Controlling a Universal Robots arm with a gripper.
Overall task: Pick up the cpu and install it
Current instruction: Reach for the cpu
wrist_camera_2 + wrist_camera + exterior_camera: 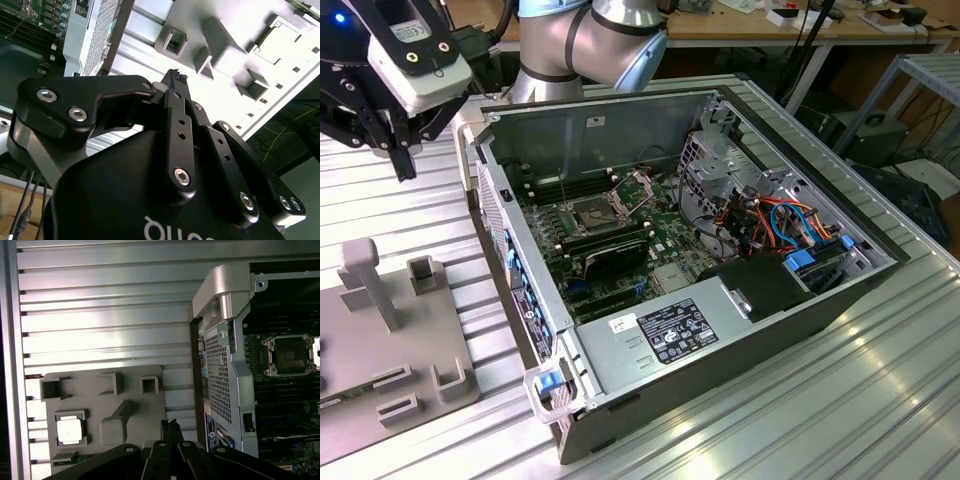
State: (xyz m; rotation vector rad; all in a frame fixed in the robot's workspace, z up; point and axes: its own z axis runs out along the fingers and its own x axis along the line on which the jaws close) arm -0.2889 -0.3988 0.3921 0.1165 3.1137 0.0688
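The cpu (69, 430), a small square chip with a pale silver top, lies flat in a pocket of the grey holder plate (102, 405) in the first wrist view. My gripper (171, 426) hovers above the table between that plate and the computer case, well off to the side of the cpu. Its black fingers (174, 78) are shut together with nothing between them. In the exterior view the gripper (406, 165) hangs high over the table's far left, above the holder plate (390, 350). The empty socket (598, 211) sits open on the motherboard, also seen as the socket (290, 355).
The open computer case (650, 345) lies on its side on the ribbed aluminium table (800, 420), with memory sticks, a drive cage and cables (775, 225) inside. The case's grey wall and handle (222, 295) stand between the plate and the socket. Upright pegs (365, 280) rise from the plate.
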